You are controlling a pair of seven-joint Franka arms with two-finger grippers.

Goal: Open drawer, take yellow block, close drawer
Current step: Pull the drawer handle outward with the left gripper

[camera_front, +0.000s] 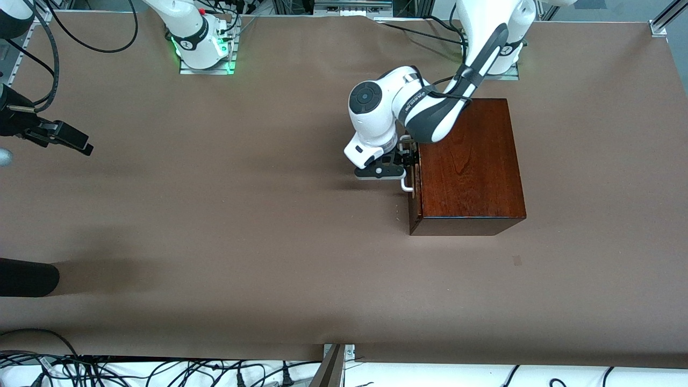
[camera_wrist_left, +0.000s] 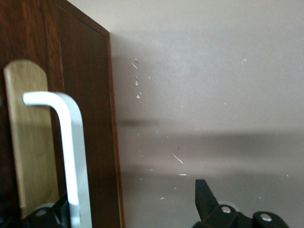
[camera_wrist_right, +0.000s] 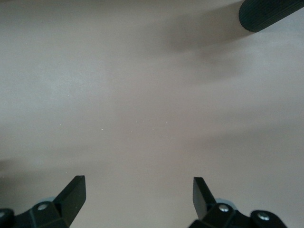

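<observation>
The dark mahogany box (camera_front: 470, 161) stands near the left arm's base. Its drawer (camera_front: 415, 185) sits pushed in, front facing the right arm's end of the table. The white bar handle (camera_front: 407, 185) sticks out from that front. My left gripper (camera_front: 409, 157) is at the handle, open; in the left wrist view the handle (camera_wrist_left: 71, 152) lies between the fingers (camera_wrist_left: 205, 194), close to one of them, and the left gripper (camera_wrist_left: 128, 202) grips nothing. The yellow block is hidden. My right gripper (camera_front: 86, 146) waits open over bare table at the right arm's end, and the right wrist view shows this right gripper (camera_wrist_right: 137, 194) empty.
A black ribbed cylinder (camera_front: 27, 277) pokes in over the table edge at the right arm's end, also seen as a black cylinder (camera_wrist_right: 270, 14) in the right wrist view. Brown table cover (camera_front: 242, 226) stretches between the box and the right gripper. Cables lie along the table's edge nearest the front camera.
</observation>
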